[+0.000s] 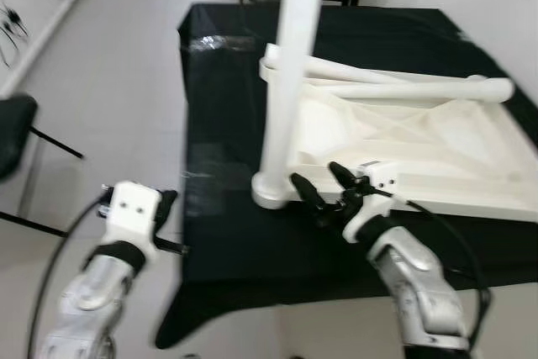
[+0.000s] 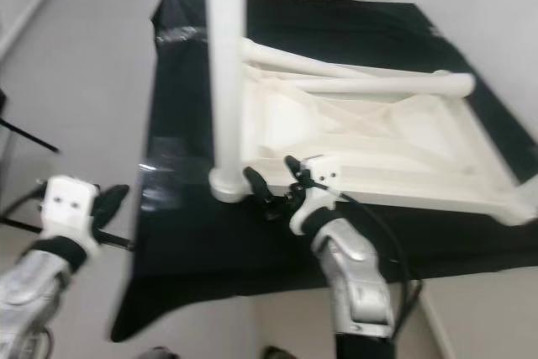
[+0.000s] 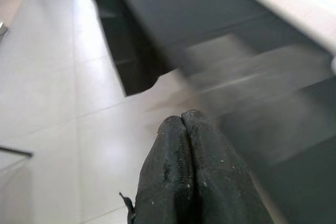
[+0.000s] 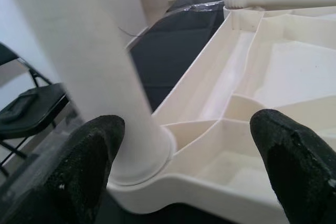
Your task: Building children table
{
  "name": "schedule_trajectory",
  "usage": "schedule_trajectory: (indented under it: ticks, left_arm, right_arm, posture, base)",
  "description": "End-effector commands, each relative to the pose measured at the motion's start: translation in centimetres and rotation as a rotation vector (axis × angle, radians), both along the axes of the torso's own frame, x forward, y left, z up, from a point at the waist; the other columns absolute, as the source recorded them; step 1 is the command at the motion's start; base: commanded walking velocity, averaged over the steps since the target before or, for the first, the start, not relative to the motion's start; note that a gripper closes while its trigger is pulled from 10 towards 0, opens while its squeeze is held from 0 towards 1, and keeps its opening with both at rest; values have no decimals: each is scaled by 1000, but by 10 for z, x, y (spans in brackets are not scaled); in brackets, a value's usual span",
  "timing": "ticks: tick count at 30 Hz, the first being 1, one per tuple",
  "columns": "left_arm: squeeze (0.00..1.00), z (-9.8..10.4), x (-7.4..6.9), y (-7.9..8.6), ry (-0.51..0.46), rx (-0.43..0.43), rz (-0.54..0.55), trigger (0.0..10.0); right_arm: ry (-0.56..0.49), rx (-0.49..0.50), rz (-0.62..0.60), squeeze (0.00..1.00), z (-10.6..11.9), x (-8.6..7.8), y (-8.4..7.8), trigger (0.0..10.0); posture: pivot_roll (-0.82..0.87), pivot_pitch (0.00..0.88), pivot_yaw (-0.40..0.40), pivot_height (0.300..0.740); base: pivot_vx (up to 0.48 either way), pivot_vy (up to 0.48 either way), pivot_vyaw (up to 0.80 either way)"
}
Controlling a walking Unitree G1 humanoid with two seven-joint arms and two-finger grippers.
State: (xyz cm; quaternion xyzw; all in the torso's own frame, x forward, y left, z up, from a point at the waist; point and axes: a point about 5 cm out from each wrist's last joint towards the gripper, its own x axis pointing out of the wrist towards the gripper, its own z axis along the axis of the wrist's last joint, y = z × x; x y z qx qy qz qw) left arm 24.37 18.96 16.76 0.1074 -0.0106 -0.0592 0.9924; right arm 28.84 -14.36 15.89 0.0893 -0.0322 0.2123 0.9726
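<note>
L hand (image 1: 168, 199) hangs off the near-left edge of the tabletop (image 1: 235, 241), over pale floor tiles (image 1: 109, 107), well apart from the white parts; its two fingers (image 3: 184, 166) are pressed together, clenched on nothing. Left of it a dark folding chair (image 1: 13, 136) stands on the floor, w/ a white wall base beyond. Tabletop is draped in a black cloth (image 1: 210, 124) that hangs down over the near edge; a shiny clear patch sits near its far-left corner. On the cloth lies the upside-down children table top (image 1: 420, 140), cream-white plastic, ribbed underside facing up, taking up the centre and right of the surface. One white leg (image 1: 290, 81) stands upright in the near-left corner socket of that piece, rising out past the top of the head views. Two more loose legs (image 1: 403, 81) lie flat across the far part of the ribbed underside, roughly side by side, one w/ a threaded end seen in the R wrist view. R hand (image 1: 324, 187) sits at the near edge of the table top, just right of the upright leg's base; fingers (image 4: 94, 150) spread wide apart, released, one beside the leg's foot, the other over the ribbed compartments, gripping nothing. Far back, dark stool legs near a pale wall.
</note>
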Motion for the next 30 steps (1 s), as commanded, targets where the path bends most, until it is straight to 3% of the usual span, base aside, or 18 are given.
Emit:
schedule_trajectory:
  ticks: [1, 11, 26, 30]
  left_arm:
    - [0, -4, -1, -2, 3, 4, -7, 10000]
    - [0, -3, 0, -1, -5, 15, -15, 10000]
    - [0, -5, 2, -4, -12, 25, -21, 10000]
    - [0, -9, 2, -9, -15, -12, -51, 10000]
  right_arm:
    - [-14, -8, -58, 0, 0, -1, -1, 10000]
    - [-9, -32, -216, 0, 0, 0, -14, 10000]
    - [-23, -59, -244, 0, 1, 1, -14, 10000]
    - [-38, -101, -218, 0, 3, 7, -8, 10000]
  posture:
    - [62, 179, -94, 740]
    - [71, 179, -92, 740]
    - [70, 180, -99, 740]
    - [78, 178, -96, 740]
  base:
    - [0, 480, 0]
    - [0, 480, 0]
    - [0, 480, 0]
    - [0, 240, 0]
